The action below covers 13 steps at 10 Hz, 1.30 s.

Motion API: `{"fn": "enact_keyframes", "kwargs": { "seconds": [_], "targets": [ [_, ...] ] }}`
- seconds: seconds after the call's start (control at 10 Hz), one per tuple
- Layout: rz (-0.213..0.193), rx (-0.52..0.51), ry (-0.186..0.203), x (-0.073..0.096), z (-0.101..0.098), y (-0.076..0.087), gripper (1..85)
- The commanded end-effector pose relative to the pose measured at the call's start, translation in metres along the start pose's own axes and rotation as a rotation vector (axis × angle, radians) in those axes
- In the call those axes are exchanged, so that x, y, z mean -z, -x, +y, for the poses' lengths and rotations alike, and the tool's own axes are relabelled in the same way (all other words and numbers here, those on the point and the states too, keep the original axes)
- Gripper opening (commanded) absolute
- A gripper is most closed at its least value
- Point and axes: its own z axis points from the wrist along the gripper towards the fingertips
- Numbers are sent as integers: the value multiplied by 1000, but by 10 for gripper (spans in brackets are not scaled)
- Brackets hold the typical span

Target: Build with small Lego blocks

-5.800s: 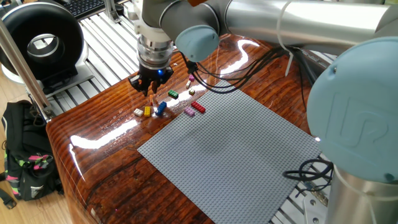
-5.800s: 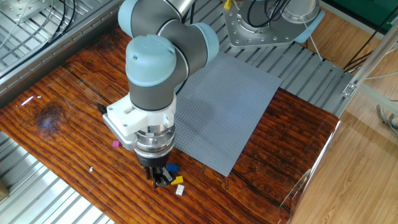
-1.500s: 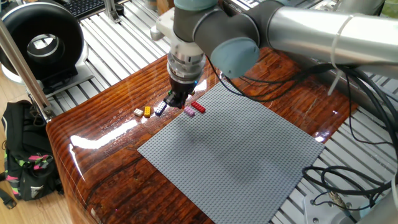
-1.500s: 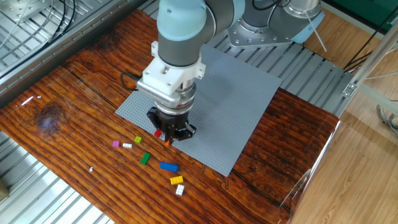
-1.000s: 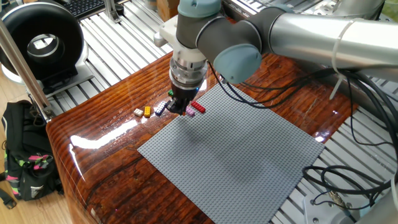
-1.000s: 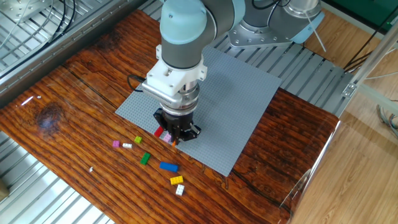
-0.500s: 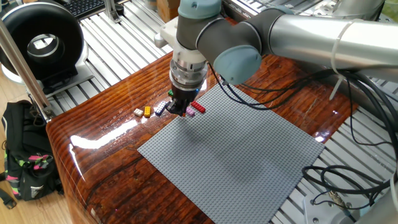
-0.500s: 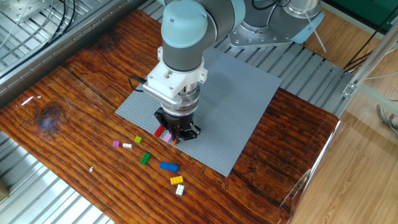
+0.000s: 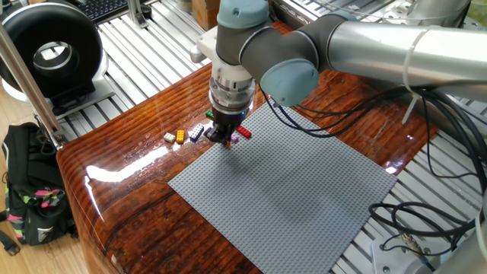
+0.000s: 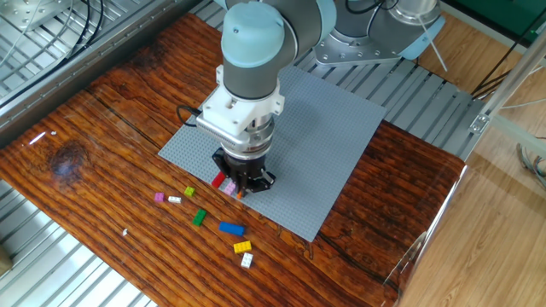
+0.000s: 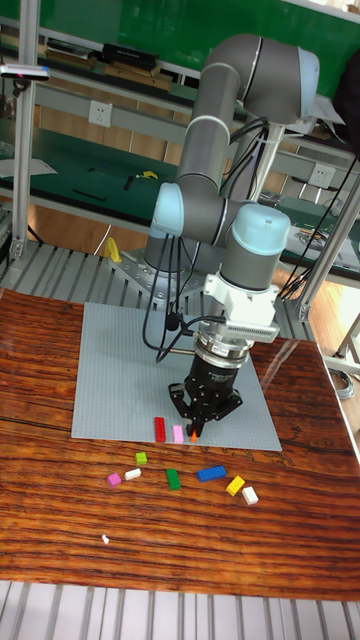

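Pincer (image 11: 195, 432) low at baseplate (image 11: 120, 370) edge | pink block (image 11: 178, 434) beside it

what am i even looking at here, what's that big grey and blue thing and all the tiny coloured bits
It is a robot arm: grey tubes joined by blue-capped joints, ending in a two-finger gripper that points down at a wooden table. All three pictures show the same moment: two cameras look down at the table from adjacent sides, and the tall picture faces the arm head-on.

On the table lies a flat grey studded baseplate. The bits are small Lego blocks. A red block and a pink block sit at the plate's edge, right by the gripper. Loose on the wood are a blue block, green block, yellow block and a few more.

The gripper is low over the plate's edge, with something orange at its fingertips. Whether it actually grips that is too small to tell.
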Motion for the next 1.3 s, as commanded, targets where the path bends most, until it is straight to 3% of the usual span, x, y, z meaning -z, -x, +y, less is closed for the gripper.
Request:
{"fn": "enact_keyframes", "kwargs": {
  "seconds": [0.0,1.2],
  "targets": [
    [7,-10,11,-1,0,-1,17],
    [17,-2,15,-1,-2,0,17]
  ]
}}
